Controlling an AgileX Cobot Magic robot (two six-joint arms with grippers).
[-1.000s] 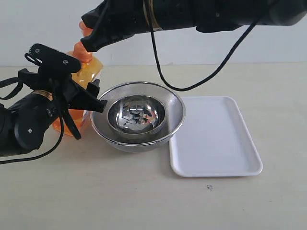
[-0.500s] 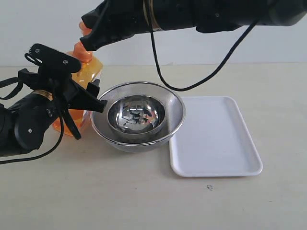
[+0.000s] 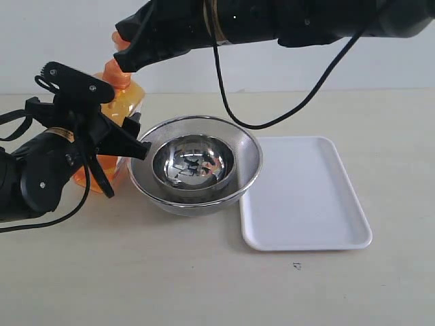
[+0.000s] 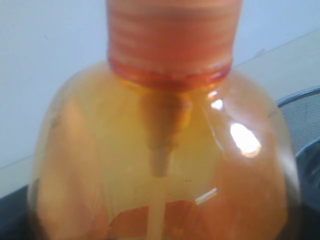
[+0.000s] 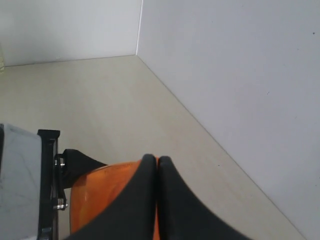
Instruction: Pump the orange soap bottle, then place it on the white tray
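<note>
Soap bottle: the soap bottle (image 3: pixel 126 102) stands upright on the tabletop (image 3: pixel 204 285) at the far left, just beside the steel bowls (image 3: pixel 249 170), well apart from the tray (image 3: pixel 306 197).
Left gripper: the left gripper (image 3: pixel 122 163) clasps the bottle's body from the near side, one finger on each side. This grip likely steadies the bottle so it does not tip under a push from above.
Right gripper: the right gripper (image 3: pixel 124 66) reaches across from the right, its fingers clenched together with nothing between them, their tips resting on the orange pump head (image 5: pixel 102 192). Closed fingers make a blunt point suited to pressing down.
Tray: it lies bare at the right, seemingly waiting for the bottle.
Task stage: judged to be the pumping step; placing is not yet done.
Change from earlier: none visible. Both arms, the bottle and the bowls sit exactly as they did a second ago, so the press seems held or paused.
</note>
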